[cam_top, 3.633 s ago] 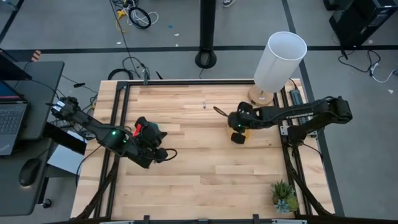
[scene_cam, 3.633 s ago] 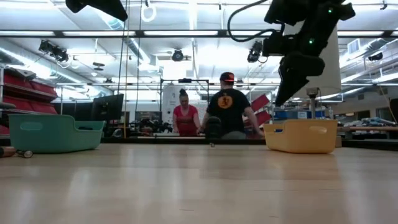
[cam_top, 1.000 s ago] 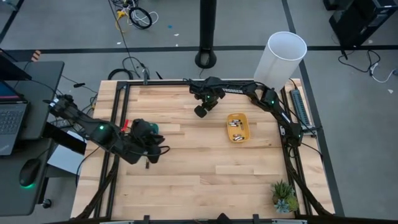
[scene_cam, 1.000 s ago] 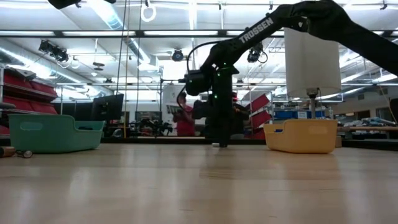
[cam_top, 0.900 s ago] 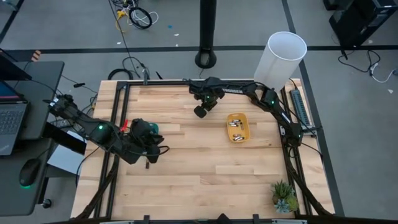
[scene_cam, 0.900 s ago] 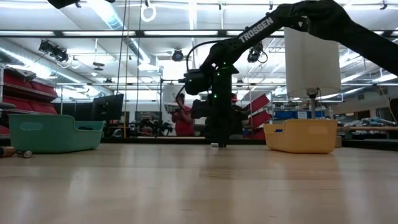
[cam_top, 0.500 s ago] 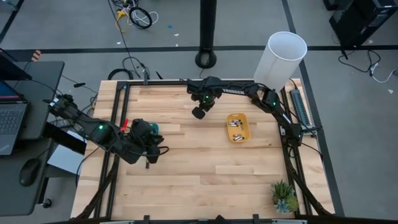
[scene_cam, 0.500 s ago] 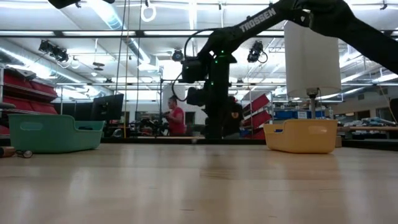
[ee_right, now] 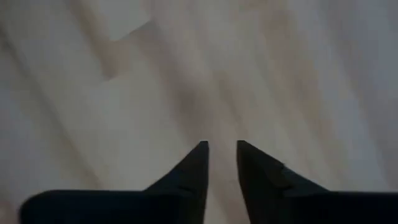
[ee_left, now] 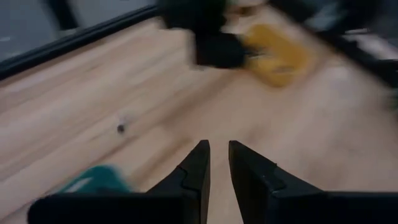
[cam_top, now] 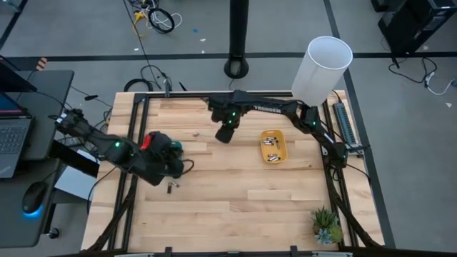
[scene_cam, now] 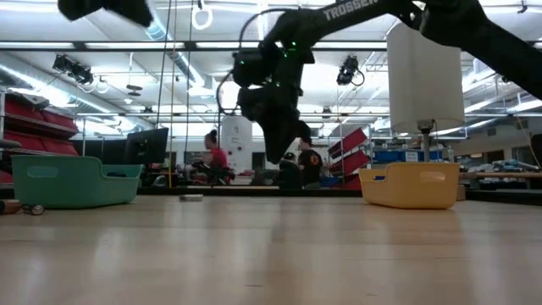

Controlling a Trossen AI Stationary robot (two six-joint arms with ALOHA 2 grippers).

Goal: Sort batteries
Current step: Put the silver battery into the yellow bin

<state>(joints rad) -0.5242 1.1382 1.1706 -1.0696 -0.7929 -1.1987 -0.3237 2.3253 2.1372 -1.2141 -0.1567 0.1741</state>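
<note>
Batteries (cam_top: 270,149) in yellow tray (cam_top: 280,137), green tray (scene_cam: 72,181) beside left arm

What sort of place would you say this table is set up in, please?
Probably a robotics lab or workshop: the low view shows long ceiling lights, storage shelving and people at benches behind the table; the high view shows a laptop desk beside the framed table.

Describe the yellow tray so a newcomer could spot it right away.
Start at the tall white cylinder at the table's far right corner. Just in front of it and a little toward the middle, on the bare wood, lies the yellow tray. It is the only yellow thing on the table and holds a cluster of small batteries; the green tray sits on the left side.
</note>
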